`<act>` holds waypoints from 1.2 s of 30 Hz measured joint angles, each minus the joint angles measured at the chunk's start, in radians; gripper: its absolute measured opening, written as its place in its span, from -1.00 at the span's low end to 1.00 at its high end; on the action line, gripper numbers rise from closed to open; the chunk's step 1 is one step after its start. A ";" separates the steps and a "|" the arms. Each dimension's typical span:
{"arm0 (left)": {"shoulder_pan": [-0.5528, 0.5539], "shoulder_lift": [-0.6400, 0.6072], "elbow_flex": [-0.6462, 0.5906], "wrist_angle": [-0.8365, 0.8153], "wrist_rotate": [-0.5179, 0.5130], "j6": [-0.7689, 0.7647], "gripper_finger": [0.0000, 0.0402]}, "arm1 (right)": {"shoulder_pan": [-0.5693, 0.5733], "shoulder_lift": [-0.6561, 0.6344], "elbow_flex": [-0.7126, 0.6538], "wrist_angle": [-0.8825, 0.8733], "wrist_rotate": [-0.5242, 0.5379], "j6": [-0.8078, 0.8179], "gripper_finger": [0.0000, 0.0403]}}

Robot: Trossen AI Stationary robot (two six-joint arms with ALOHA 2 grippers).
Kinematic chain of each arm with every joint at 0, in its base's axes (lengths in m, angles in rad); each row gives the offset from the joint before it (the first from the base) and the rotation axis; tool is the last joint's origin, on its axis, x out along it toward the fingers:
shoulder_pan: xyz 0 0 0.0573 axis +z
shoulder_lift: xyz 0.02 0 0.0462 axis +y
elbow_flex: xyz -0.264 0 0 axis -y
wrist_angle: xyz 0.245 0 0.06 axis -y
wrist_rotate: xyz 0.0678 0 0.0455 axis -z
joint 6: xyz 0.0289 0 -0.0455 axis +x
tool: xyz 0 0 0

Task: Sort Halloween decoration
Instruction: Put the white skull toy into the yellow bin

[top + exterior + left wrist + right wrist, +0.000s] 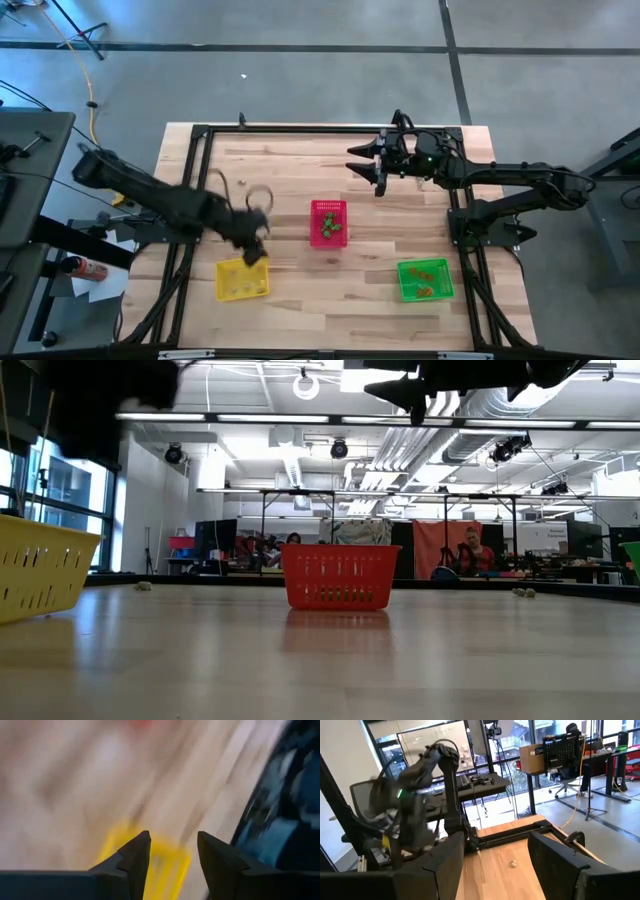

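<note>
Yellow mesh is what sits right under your left end effector (252, 243): it hangs just over the far edge of the yellow basket (243, 280), fingers parted with nothing between them in the left wrist view, which reads to me as a drop into that basket. Your right end effector (366, 165) waits raised near the far edge of the desk (300, 190), jaws spread and empty. You have three baskets, one per colour, so each likely takes one kind of trinket: the yellow one holds pale pieces too small to count, the red basket (329, 222) holds green bits, the green basket (425, 279) holds orange ones. Loose Halloween decoration is left: one small piece (512, 864) lies on the wood ahead of the right fingers, and the low view shows one (143, 586) beside the yellow basket and about two (523, 592) farther right.
</note>
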 joint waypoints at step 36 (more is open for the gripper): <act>0.584 0.230 0.039 1.170 0.179 0.849 -0.34 | 0.000 0.000 0.000 0.080 0.000 -0.002 0.07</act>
